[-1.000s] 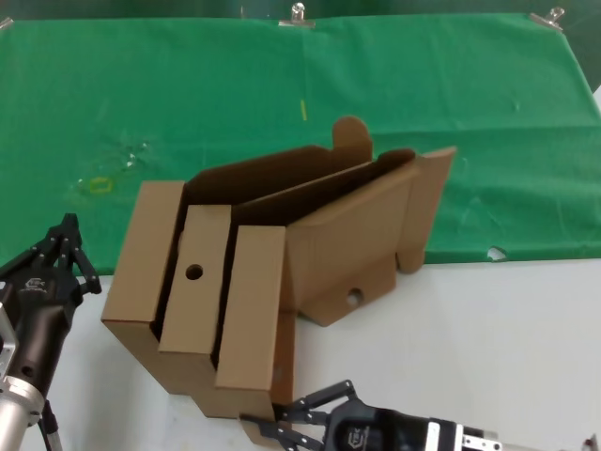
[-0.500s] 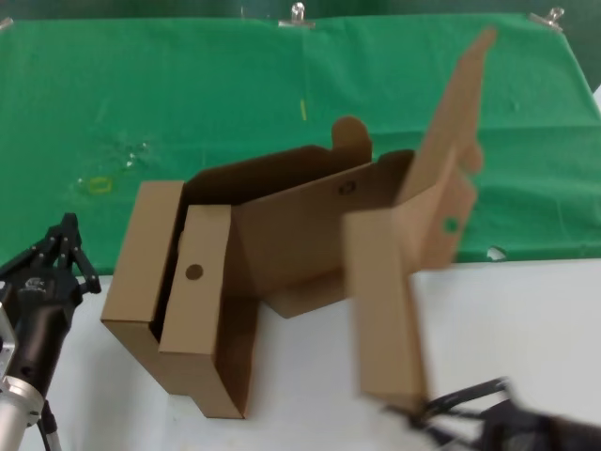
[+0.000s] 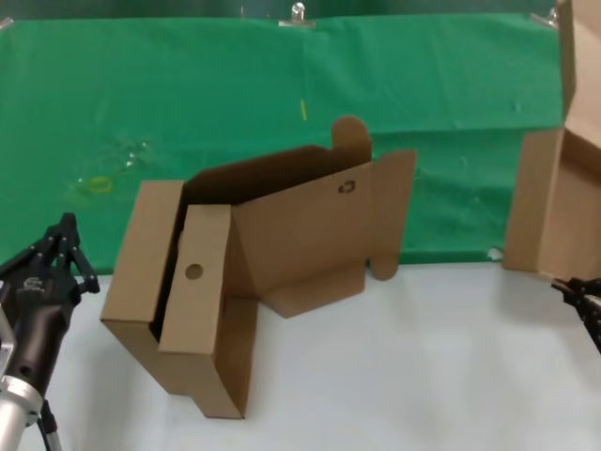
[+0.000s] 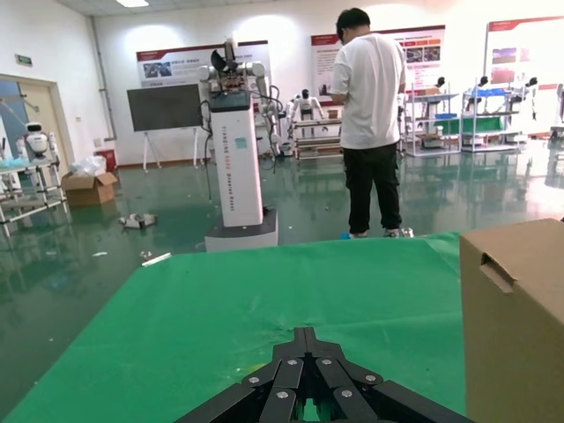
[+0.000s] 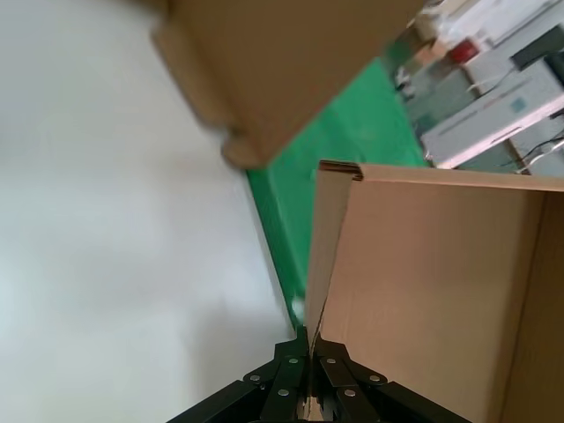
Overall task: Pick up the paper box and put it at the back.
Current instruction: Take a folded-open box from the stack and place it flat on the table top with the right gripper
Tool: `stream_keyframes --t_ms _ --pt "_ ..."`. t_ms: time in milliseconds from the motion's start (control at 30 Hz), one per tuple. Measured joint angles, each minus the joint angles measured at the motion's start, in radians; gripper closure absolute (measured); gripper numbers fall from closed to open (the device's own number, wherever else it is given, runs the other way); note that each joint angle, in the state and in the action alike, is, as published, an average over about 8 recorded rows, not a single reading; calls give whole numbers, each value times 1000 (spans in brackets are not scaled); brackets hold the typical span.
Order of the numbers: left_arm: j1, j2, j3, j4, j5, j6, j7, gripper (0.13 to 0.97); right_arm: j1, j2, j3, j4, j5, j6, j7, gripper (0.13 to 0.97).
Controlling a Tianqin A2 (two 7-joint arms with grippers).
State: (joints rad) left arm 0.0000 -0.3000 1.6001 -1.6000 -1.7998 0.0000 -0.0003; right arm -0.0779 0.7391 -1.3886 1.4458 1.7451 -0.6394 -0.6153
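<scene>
The paper box (image 3: 556, 202), flat brown cardboard with its lid swung open, hangs upright at the far right of the head view, over the front edge of the green cloth (image 3: 188, 103). My right gripper (image 3: 569, 287) is shut on its lower edge. In the right wrist view the gripper (image 5: 313, 339) pinches one thin wall of the box (image 5: 441, 282). My left gripper (image 3: 62, 246) is shut and empty at the left, beside the box cluster; it also shows in the left wrist view (image 4: 306, 333).
A cluster of similar brown boxes (image 3: 254, 254), one with a recycling mark (image 3: 347, 187), stands in the middle across the cloth's edge. Metal clips (image 3: 299, 13) hold the cloth's far edge. White tabletop (image 3: 423, 366) lies in front.
My right gripper has pulled the paper box away from the front of the cluster, lifted it and swung it to the far right. The left arm has not moved.
</scene>
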Motion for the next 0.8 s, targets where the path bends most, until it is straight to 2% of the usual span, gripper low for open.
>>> stream_keyframes --t_ms 233,367,567,800 --pt "0 0 0 0 0 0 0 954 181 1 -169 -111 -231 126 80 946" --pt "0 0 0 0 0 0 0 954 260 -3 -246 -166 -315 150 113 946" --pt "0 0 0 0 0 0 0 954 359 -15 -328 -246 -356 147 116 926" --pt "0 0 0 0 0 0 0 954 429 -33 -379 -294 -349 150 97 907"
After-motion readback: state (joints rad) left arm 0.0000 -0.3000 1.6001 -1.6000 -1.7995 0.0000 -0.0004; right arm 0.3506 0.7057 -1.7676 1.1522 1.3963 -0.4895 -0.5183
